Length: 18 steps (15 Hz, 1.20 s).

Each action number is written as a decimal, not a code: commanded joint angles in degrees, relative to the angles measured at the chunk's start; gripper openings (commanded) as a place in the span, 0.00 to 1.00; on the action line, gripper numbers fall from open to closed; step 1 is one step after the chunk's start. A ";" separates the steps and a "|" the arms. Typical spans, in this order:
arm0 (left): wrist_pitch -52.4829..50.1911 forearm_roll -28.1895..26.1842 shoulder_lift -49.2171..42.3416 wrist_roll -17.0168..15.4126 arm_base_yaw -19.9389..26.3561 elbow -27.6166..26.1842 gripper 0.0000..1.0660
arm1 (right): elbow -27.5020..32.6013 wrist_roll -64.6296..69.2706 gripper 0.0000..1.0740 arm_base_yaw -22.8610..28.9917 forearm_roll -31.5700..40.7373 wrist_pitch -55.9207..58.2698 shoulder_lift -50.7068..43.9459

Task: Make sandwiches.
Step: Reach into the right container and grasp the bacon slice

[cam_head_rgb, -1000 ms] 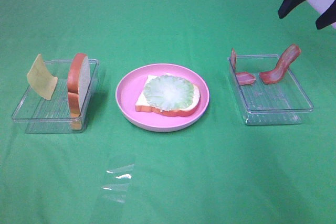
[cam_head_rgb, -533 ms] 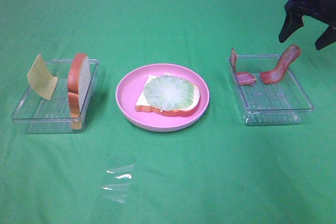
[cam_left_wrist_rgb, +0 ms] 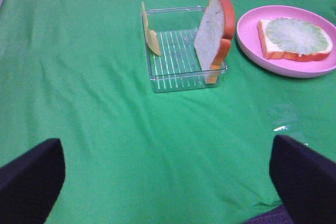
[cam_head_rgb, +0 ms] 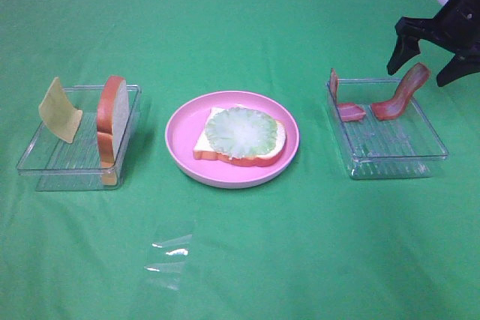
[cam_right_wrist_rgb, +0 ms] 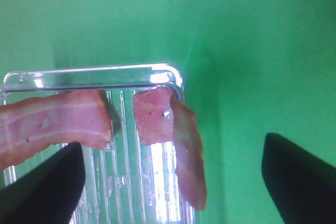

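At the high view's centre, lettuce-topped bread [cam_head_rgb: 240, 134] lies on the plate [cam_head_rgb: 180, 129]; at three o'clock the right gripper [cam_head_rgb: 420, 70] hovers spread above bacon [cam_head_rgb: 401, 97]. Left wrist: left gripper [cam_left_wrist_rgb: 168, 187] spread; bread slice [cam_left_wrist_rgb: 210, 30] and cheese [cam_left_wrist_rgb: 151, 40] upright in a tray [cam_left_wrist_rgb: 184, 83]. Right wrist: bacon strips [cam_right_wrist_rgb: 58, 119] below.

light bright, even | shadows soft | glare on tray [cam_right_wrist_rgb: 160, 77] rim | close-up slightly soft

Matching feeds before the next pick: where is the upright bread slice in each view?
Exterior high: bread slice stands in the clear tray, at its end nearest the pink plate.
Left wrist: bread slice, same tray end, beside the pink plate.
Right wrist: not in it.
Shared landmark: the pink plate.
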 commanded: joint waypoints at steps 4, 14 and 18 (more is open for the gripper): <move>-0.57 -0.52 -0.80 0.00 -0.23 0.00 0.92 | -0.23 -1.26 0.73 -0.17 0.92 -0.34 1.60; -0.57 -0.52 -0.80 0.00 -0.23 0.00 0.92 | -0.23 -1.32 0.50 -0.17 0.97 0.11 1.60; -0.57 -0.52 -0.80 0.00 -0.23 0.00 0.92 | -0.23 -1.49 0.30 -0.17 0.34 -0.74 1.60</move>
